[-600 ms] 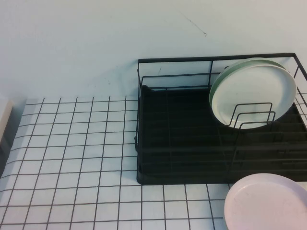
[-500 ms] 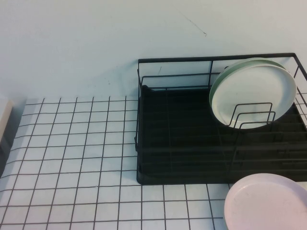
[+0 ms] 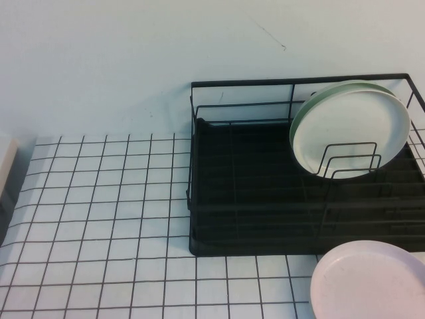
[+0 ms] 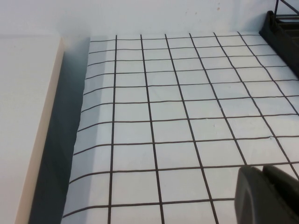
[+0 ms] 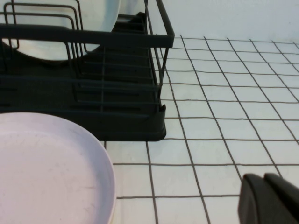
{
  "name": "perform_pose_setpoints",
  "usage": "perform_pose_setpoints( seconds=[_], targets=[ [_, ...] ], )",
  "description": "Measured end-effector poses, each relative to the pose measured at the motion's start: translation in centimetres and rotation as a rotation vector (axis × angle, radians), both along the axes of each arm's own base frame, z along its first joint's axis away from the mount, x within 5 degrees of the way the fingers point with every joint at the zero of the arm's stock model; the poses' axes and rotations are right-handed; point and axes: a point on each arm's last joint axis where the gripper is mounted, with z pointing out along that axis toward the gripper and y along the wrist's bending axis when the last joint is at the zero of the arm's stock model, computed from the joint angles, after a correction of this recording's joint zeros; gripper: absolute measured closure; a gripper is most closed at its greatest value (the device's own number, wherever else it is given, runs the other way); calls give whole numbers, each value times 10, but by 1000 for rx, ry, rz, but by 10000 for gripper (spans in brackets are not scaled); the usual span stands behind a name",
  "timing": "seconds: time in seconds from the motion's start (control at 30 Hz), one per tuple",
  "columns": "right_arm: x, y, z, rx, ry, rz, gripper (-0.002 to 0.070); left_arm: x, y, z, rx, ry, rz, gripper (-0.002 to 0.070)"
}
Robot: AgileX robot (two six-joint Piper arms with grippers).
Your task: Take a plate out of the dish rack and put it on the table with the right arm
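The off-white plate stands on edge in the black dish rack at the rack's right end, behind wire loop dividers, with a greener mint plate just behind it. It also shows in the right wrist view. Neither arm shows in the high view. My right gripper is shut and empty, low over the gridded table in front of the rack. My left gripper is shut and empty over the table's left part.
A pale pink plate lies flat on the table in front of the rack's right end, also in the right wrist view. A beige-edged white block borders the table's left side. A wall stands behind the rack.
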Motion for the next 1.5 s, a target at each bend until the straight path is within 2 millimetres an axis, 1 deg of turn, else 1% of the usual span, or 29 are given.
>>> perform_pose_setpoints(
  seconds=[1.17, 1.5],
  targets=[
    [0, 0, 0, 2, 0, 0, 680, 0, 0, 0, 3, 0, -1, 678],
    [0, 1, 0, 29, -3, 2, 680, 0, 0, 0, 3, 0, -1, 678]
  ],
)
